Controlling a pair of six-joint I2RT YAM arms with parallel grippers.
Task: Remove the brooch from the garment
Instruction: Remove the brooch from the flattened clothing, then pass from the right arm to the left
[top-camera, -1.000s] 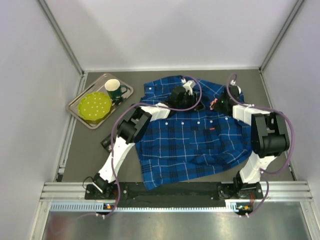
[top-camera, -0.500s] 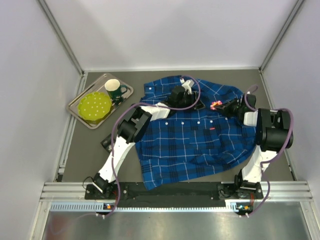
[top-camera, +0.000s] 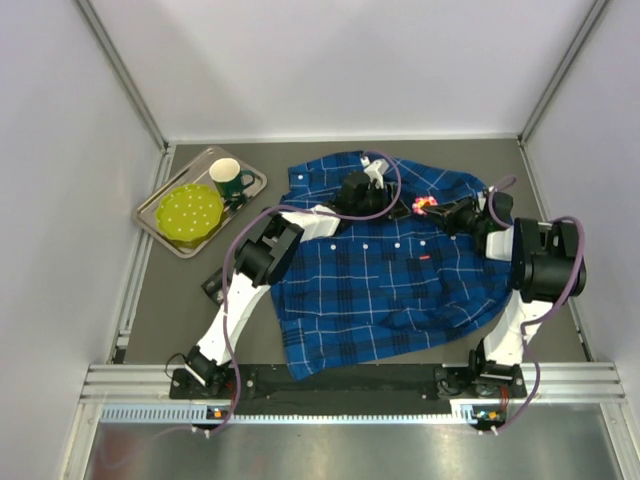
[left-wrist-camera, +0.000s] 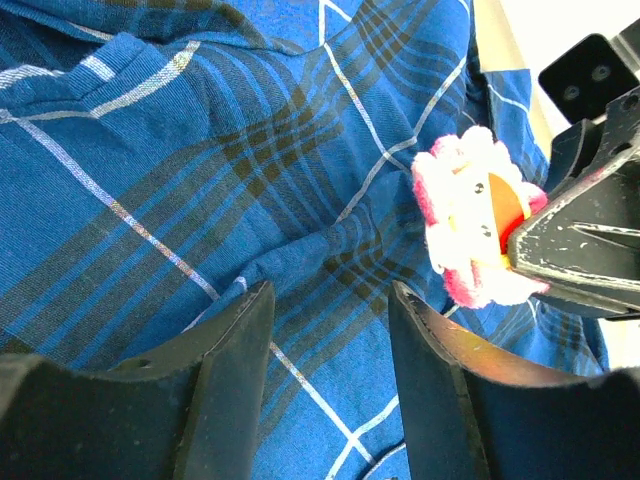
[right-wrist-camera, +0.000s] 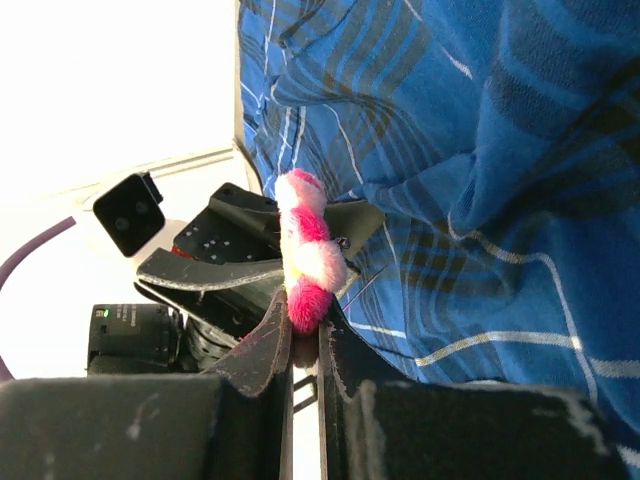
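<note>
The soft garment (top-camera: 380, 280) lies spread, likely to lift and drag. The left gripper (left-wrist-camera: 330, 370) stands half-open over its cloth; the right gripper (right-wrist-camera: 305, 325) pinches the light-looking, fluffy brooch (right-wrist-camera: 308, 262) by its rim, above the shirt's far half.

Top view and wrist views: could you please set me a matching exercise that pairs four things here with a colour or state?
Column one:
1. brooch
2. mug
3. plate
4. left gripper

Column two:
A. open, over the shirt
B. dark green
C. pinched in the right gripper
D. yellow-green with pale dots

Pairs: 1-C, 2-B, 3-D, 4-A.
</note>
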